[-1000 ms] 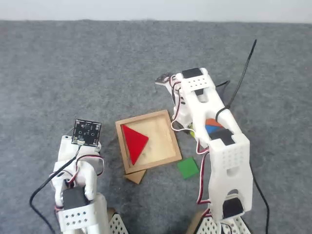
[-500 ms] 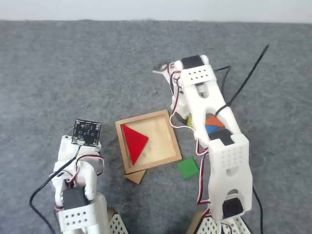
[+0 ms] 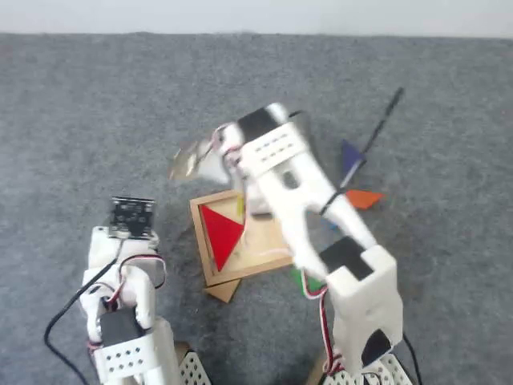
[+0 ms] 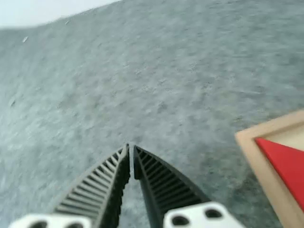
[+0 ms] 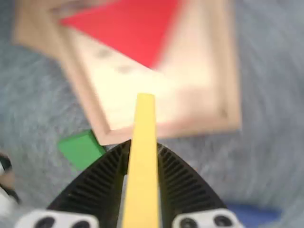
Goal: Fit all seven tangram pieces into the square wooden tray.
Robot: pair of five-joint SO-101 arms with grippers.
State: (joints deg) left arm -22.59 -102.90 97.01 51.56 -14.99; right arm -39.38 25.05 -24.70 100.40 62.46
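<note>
The square wooden tray (image 3: 199,245) lies toward the near edge of the grey surface (image 3: 96,104), between the two arms, with the red triangle (image 3: 220,231) flat in the part of it closest to the left arm. The right tool (image 5: 143,145) hangs over the tray's bare wood, pinching the yellow piece (image 5: 145,118), which shows edge-on between the fingers. The left tool (image 4: 130,149) is pressed together on nothing, low over the surface beside a tray corner. The green square (image 5: 80,148) and a plain wooden triangle (image 3: 224,290) lie just beside the tray's near rim; the orange piece (image 3: 365,198) and a blue piece (image 3: 350,156) lie farther toward the right edge. These pieces look thin, stiff and light, with smooth painted faces that may slip. A grip across two opposite edges, near the middle, should keep one from pivoting as it is laid flat.
</note>
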